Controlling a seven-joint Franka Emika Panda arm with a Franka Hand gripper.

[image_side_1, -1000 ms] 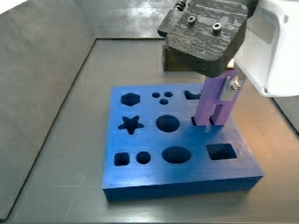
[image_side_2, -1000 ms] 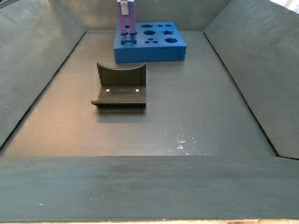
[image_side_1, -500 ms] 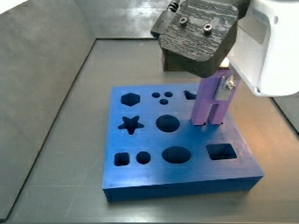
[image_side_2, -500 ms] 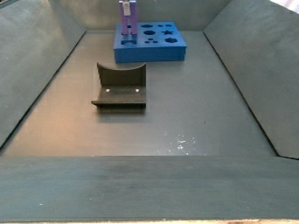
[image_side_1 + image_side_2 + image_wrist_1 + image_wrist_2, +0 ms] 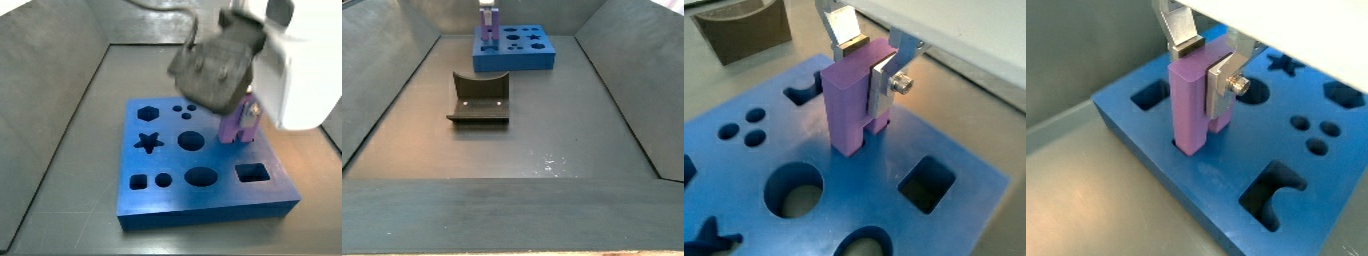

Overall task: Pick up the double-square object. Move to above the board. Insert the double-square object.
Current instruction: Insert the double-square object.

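While the purple block (image 5: 859,102) stands upright with its lower end sunk into a slot of the blue board (image 5: 958,235), the gripper (image 5: 869,62) sits over the board, its silver fingers (image 5: 887,75) pressed flat against the block's upper sides, jaws narrowed around it. Pick-up and carry look done; by my reading the insertion is under way, with seating it fully and letting go left. A dark fixture (image 5: 478,99) stands on the floor near the board. No brand, label or writing can be read anywhere.
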